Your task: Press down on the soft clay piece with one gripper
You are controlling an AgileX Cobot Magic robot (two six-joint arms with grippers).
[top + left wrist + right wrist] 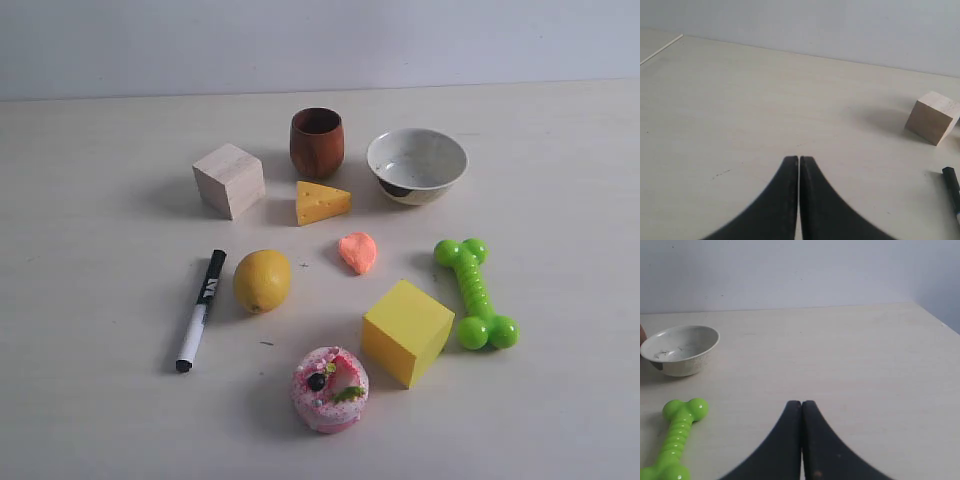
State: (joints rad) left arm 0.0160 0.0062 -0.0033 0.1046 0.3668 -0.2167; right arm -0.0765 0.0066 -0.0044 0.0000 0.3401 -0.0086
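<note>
The soft clay piece [358, 251] is a small flat salmon-orange lump lying on the pale table [90, 300], between the cheese wedge and the yellow cube. Neither arm shows in the exterior view. In the left wrist view my left gripper [799, 158] is shut with nothing between its black fingers, over bare table; the clay is out of that view. My right gripper [801, 402] is likewise shut and empty above bare table, with the clay out of sight there too.
Around the clay lie a cheese wedge [321, 202], lemon [262, 280], yellow cube [406, 331], green bone toy [475, 292] [677, 437], pink donut [330, 389], white bowl [416, 165] [681, 349], wooden cup [317, 142], wooden block [229, 180] [932, 117] and black marker [201, 309] [952, 187].
</note>
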